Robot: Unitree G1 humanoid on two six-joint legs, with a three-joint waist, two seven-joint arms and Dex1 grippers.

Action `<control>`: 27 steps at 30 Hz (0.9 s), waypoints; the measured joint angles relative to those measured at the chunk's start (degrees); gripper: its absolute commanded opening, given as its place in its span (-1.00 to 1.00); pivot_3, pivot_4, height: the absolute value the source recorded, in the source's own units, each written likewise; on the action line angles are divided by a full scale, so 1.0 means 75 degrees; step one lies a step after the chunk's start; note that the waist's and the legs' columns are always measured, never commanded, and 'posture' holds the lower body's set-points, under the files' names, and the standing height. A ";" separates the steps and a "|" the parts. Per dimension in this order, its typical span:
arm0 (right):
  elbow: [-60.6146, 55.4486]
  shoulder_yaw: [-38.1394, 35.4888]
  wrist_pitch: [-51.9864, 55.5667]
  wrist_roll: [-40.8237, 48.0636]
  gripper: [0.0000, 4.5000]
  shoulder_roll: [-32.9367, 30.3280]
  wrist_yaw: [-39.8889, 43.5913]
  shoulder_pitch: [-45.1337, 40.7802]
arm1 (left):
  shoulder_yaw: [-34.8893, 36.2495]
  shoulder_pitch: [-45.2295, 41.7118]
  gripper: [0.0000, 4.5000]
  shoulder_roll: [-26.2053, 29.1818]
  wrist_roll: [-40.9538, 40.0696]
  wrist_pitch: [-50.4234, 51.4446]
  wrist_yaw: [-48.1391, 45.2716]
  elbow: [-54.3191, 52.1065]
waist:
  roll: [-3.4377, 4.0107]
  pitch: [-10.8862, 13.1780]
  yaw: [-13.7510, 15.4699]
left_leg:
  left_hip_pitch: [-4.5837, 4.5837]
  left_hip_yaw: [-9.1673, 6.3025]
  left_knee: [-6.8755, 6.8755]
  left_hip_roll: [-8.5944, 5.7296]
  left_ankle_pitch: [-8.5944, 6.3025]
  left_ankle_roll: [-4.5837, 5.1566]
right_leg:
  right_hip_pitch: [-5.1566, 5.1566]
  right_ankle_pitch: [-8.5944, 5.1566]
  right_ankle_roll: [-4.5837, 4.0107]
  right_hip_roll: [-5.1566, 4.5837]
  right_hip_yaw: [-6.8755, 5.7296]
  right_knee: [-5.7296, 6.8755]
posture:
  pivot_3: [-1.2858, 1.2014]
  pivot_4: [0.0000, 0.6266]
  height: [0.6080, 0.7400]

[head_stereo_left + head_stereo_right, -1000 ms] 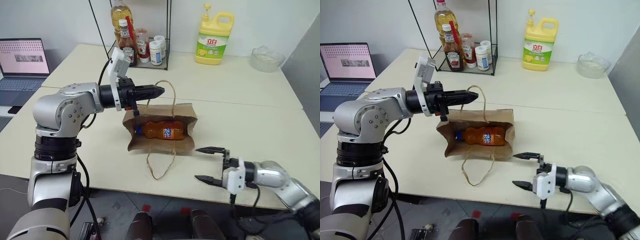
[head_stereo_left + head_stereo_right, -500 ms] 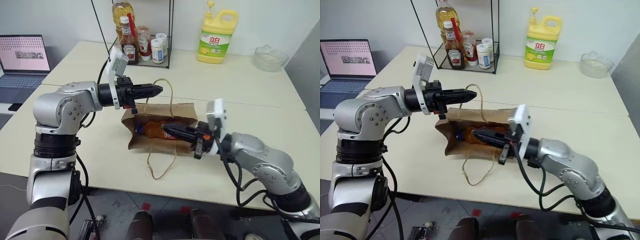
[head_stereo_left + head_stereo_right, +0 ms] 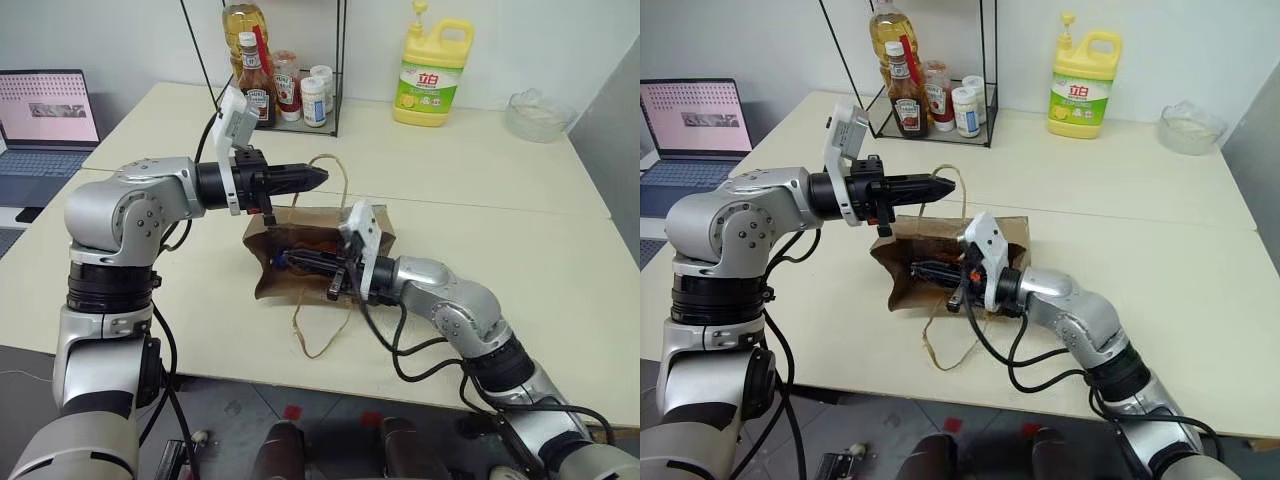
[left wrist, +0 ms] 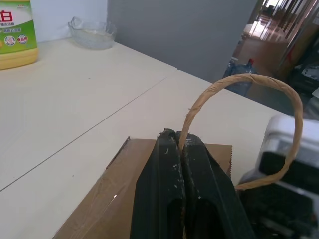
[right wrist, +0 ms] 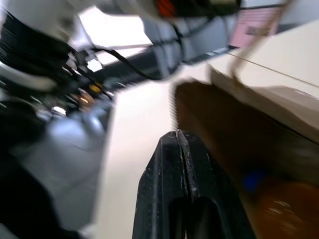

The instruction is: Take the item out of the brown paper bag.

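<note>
Near frame centre, the left gripper (image 3: 318, 177) clamps the upper handle (image 4: 239, 87) of the brown paper bag (image 3: 370, 222). The right gripper (image 3: 920, 270) reaches inside, fingers pressed together empty; the orange soda bottle (image 5: 279, 206) remains inside, extraction pending.

On your table (image 3: 520, 260), a yellow detergent jug (image 3: 432, 70) sits at one o'clock, a wire rack (image 3: 290, 75) of sauce bottles (image 3: 255, 90) at twelve, a glass bowl (image 3: 535, 115) at two, and a laptop (image 3: 48, 120) at ten.

Creased matt kraft paper bag (image 3: 375, 225); twisted paper handle (image 4: 239, 84)
</note>
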 measured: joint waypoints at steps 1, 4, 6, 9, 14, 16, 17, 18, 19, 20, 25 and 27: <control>0.0014 0.0214 -0.0192 -0.0629 -0.98 -0.0281 -0.0029 -0.0017 | 0.0000 0.0029 -1.00 0.0002 0.0013 -0.0011 -0.0006 -0.0031 | 0.0000 0.0000 0.0003 | 0.0000 0.0002 0.0000 0.0000 0.0000 0.0000 | -0.0002 0.0000 0.0000 0.0000 0.0001 0.0000 | 0.03 -0.52 1.00; 0.0015 0.0582 -0.0475 -0.2171 -0.91 -0.0857 -0.0194 -0.0093 | -0.0002 0.0154 -1.00 0.0002 0.0027 -0.0080 -0.0012 -0.0056 | 0.0000 0.0000 -0.0003 | -0.0003 0.0004 -0.0001 0.0001 0.0001 -0.0002 | -0.0014 0.0000 0.0000 0.0001 0.0004 0.0007 | 0.03 -0.52 1.00; 0.0013 0.0787 -0.0660 -0.2932 -0.72 -0.1088 -0.0176 -0.0185 | -0.0004 0.0197 -1.00 -0.0001 0.0027 -0.0085 -0.0011 -0.0057 | 0.0000 0.0000 -0.0011 | -0.0003 0.0005 -0.0001 0.0001 0.0001 -0.0002 | -0.0020 0.0000 0.0000 0.0001 0.0007 0.0015 | 0.03 -0.52 1.00; 0.0073 0.0906 -0.0941 -0.3707 -0.25 -0.1066 -0.0180 -0.0214 | -0.0009 0.0196 -1.00 -0.0014 0.0049 -0.0150 -0.0012 -0.0058 | 0.0000 0.0000 -0.0034 | -0.0004 0.0008 -0.0001 0.0001 0.0001 -0.0002 | -0.0027 0.0000 0.0000 0.0001 0.0010 0.0026 | 0.03 -0.52 1.00; 0.0409 0.1190 -0.1477 -0.4863 0.56 -0.1060 -0.0017 -0.0428 | -0.0054 0.0200 -1.00 -0.0048 0.0077 -0.0256 -0.0019 -0.0077 | 0.0000 0.0000 -0.0032 | -0.0005 0.0012 0.0003 0.0000 0.0002 -0.0004 | -0.0028 0.0000 0.0000 0.0000 0.0013 0.0030 | 0.03 -0.52 1.00; 0.0470 0.1303 -0.1570 -0.5181 0.89 -0.1106 0.0226 -0.0560 | -0.0057 0.0200 -1.00 -0.0054 0.0077 -0.0268 -0.0023 -0.0080 | 0.0000 0.0000 -0.0033 | -0.0005 0.0011 0.0002 0.0000 0.0005 -0.0008 | -0.0031 0.0000 0.0000 0.0000 0.0012 0.0033 | 0.03 -0.52 1.00; 0.0474 0.1317 -0.1572 -0.5302 0.99 -0.1121 0.0371 -0.0595 | -0.0058 0.0200 -1.00 -0.0054 0.0077 -0.0271 -0.0025 -0.0080 | 0.0000 0.0000 -0.0033 | -0.0006 0.0011 0.0001 0.0001 0.0005 -0.0008 | -0.0031 0.0000 0.0000 0.0000 0.0012 0.0034 | 0.03 -0.52 1.00; 0.0476 0.1343 -0.1569 -0.5437 0.99 -0.1138 0.0491 -0.0625 | -0.0058 0.0200 -1.00 -0.0054 0.0077 -0.0273 -0.0027 -0.0081 | 0.0000 0.0000 -0.0033 | -0.0005 0.0011 0.0001 0.0000 0.0005 -0.0008 | -0.0031 0.0000 0.0000 0.0000 0.0012 0.0034 | 0.03 -0.52 1.00; 0.0493 0.1380 -0.1547 -0.5552 0.99 -0.1142 0.0620 -0.0663 | -0.0058 0.0201 -1.00 -0.0054 0.0077 -0.0274 -0.0028 -0.0081 | 0.0000 0.0000 -0.0033 | -0.0005 0.0011 0.0001 0.0000 0.0005 -0.0008 | -0.0031 0.0000 0.0000 0.0000 0.0013 0.0034 | 0.03 -0.52 1.00; 0.0536 0.1416 -0.1534 -0.5704 0.99 -0.1137 0.0720 -0.0696 | -0.0058 0.0202 -1.00 -0.0054 0.0077 -0.0274 -0.0028 -0.0081 | 0.0000 0.0000 -0.0034 | -0.0005 0.0012 0.0001 0.0000 0.0007 -0.0012 | -0.0031 0.0000 0.0000 0.0000 0.0013 0.0034 | 0.03 -0.52 1.00; 0.1193 0.1618 -0.1440 -0.6410 0.99 -0.0931 0.1001 -0.1003 | -0.0058 0.0217 -1.00 -0.0062 0.0072 -0.0274 -0.0016 -0.0184 | 0.0000 0.0000 -0.0038 | -0.0005 0.0011 0.0003 0.0000 0.0014 -0.0024 | -0.0031 0.0000 0.0000 0.0000 0.0012 0.0037 | 0.03 -0.52 1.00; 0.1460 0.1679 -0.1473 -0.6670 0.99 -0.0819 0.1023 -0.1110 | -0.0057 0.0222 -1.00 -0.0072 0.0070 -0.0274 -0.0005 -0.0233 | 0.0000 0.0000 -0.0041 | -0.0004 0.0012 0.0003 0.0000 0.0015 -0.0026 | -0.0031 0.0000 0.0000 -0.0001 0.0012 0.0039 | 0.03 -0.52 1.00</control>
